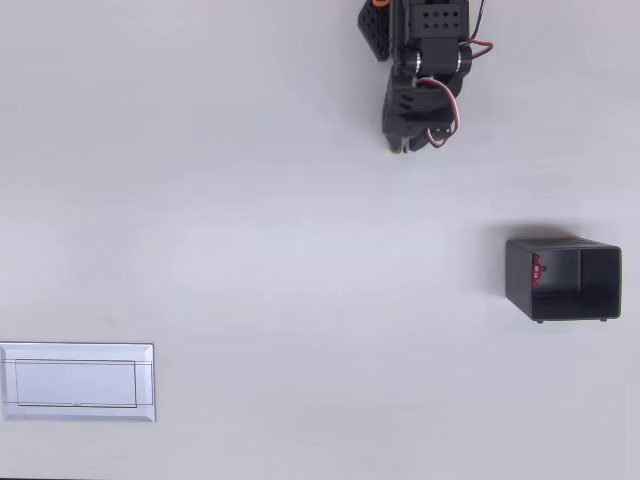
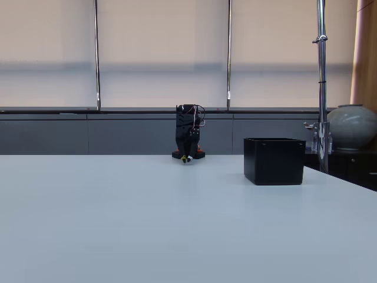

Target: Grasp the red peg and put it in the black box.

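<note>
Sitting on the pale bench (image 2: 177, 224), the black box (image 2: 274, 161) holds the red peg (image 1: 537, 269) against its inner left wall in the overhead view. Well apart behind, the folded arm's end effector (image 1: 405, 146) points down, empty; its opening cannot be judged.

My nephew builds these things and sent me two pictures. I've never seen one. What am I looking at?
A small black robot arm with a two-finger gripper, folded up at the far edge of a white table. One picture looks straight down; the other is from table height, facing the arm. On the table stand a black box and a flat white tray. A small red peg already lies inside the box. The gripper seems to hold nothing.
</note>
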